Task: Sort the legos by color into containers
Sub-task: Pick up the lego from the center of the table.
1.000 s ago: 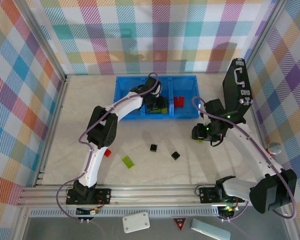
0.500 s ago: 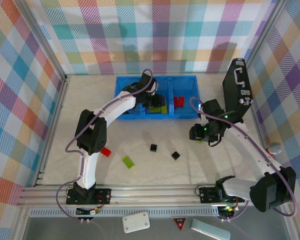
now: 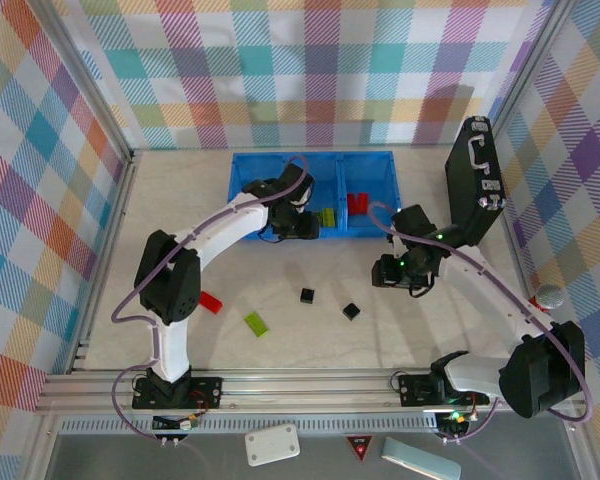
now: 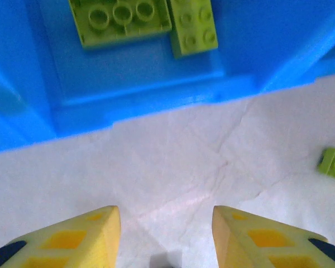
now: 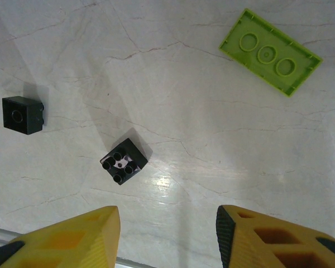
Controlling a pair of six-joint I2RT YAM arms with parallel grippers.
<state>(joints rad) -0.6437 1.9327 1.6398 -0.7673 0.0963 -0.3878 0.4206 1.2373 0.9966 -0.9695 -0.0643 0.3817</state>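
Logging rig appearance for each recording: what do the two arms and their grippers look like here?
Both arms, left arm and right arm, have white tubular links, bulky black joint housings and a lavender cable looping alongside. The left gripper and right gripper have yellow wedge-shaped fingers with recessed orange squares and black corners.

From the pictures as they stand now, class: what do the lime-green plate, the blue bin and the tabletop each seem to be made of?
Lime-green plate: moulded plastic, smooth, slightly shiny; crisp round hollow rings show it. Blue bin: plastic too, glossy, with rounded moulded edges. Tabletop: pale and veined with a soft glare, so marble or a marble-print laminate; I cannot tell which.
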